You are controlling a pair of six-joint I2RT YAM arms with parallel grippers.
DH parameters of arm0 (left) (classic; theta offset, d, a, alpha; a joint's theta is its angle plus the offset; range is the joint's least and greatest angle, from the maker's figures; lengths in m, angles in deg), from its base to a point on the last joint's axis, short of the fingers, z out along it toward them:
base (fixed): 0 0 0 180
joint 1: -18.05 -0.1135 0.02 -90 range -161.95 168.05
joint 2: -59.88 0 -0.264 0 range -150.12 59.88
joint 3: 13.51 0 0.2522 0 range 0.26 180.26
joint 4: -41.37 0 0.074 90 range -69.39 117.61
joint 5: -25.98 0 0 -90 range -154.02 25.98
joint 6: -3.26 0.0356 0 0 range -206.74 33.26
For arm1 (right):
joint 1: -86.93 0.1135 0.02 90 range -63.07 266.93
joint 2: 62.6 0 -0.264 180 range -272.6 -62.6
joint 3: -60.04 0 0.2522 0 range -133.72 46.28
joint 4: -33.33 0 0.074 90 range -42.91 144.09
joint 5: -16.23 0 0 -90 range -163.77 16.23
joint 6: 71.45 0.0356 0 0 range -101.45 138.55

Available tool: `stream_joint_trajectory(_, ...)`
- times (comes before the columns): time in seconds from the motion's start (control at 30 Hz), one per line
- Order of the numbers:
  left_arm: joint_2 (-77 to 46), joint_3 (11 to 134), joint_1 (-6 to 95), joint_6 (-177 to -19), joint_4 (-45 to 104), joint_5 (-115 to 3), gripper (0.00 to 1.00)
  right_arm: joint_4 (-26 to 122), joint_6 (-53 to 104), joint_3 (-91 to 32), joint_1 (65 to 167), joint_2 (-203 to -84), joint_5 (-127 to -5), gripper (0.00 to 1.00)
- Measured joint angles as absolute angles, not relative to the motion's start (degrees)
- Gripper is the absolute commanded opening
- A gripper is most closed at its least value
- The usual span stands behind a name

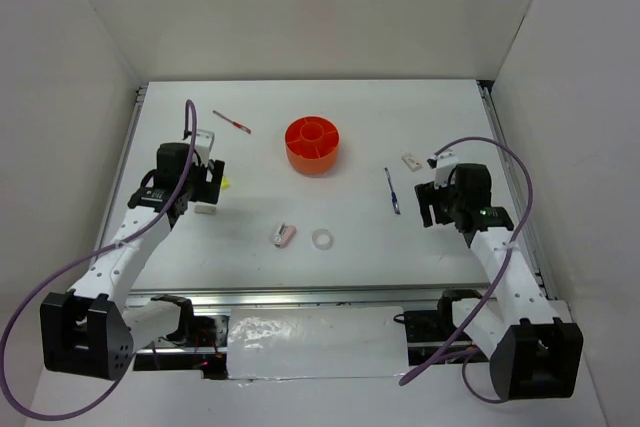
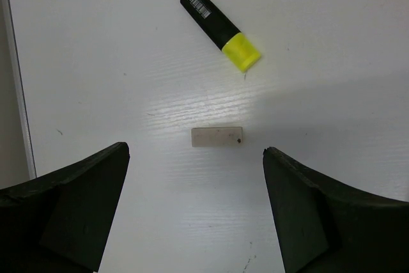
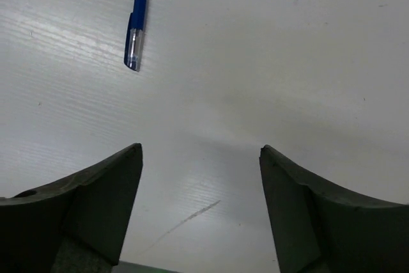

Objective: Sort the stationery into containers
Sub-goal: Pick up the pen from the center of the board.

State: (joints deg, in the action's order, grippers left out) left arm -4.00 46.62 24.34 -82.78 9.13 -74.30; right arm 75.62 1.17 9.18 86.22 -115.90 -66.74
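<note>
The round orange organizer (image 1: pixel 313 144) stands at the back centre of the table. My left gripper (image 1: pixel 207 190) (image 2: pixel 195 158) hangs open well above a white eraser (image 1: pixel 205 211) (image 2: pixel 216 137), which lies a little ahead of the fingertips and touches neither. A black highlighter with a yellow cap (image 2: pixel 220 28) (image 1: pixel 226 184) lies beyond it. My right gripper (image 1: pixel 429 205) (image 3: pixel 200 149) is open over bare table, and the blue pen (image 1: pixel 392 190) (image 3: pixel 135 30) lies to its front left. A red pen (image 1: pixel 231 122), a second eraser (image 1: pixel 410 160), a tape ring (image 1: pixel 322 239) and a pink-white piece (image 1: pixel 284 235) lie loose.
White walls close in the table on the left, right and back. A metal rail (image 1: pixel 320 297) runs along the near edge between the arm bases. Purple cables (image 1: pixel 190 122) loop over both arms.
</note>
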Motion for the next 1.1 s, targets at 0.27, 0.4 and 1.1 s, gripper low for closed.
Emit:
stream_joint_trajectory(0.27,-3.9,46.6,24.3,-84.0,9.2,-74.5,0.95,75.5,6.8,3.9,93.4,-126.2,-68.7,0.61)
stream_joint_trajectory(0.4,-1.9,46.6,24.3,-84.0,9.1,-74.2,0.94,74.5,10.2,0.3,96.9,-133.5,-70.9,0.6)
stream_joint_trajectory(1.1,1.7,46.6,24.3,-83.9,9.3,-72.7,0.93,74.6,20.8,-20.4,101.7,-165.2,-75.1,0.49)
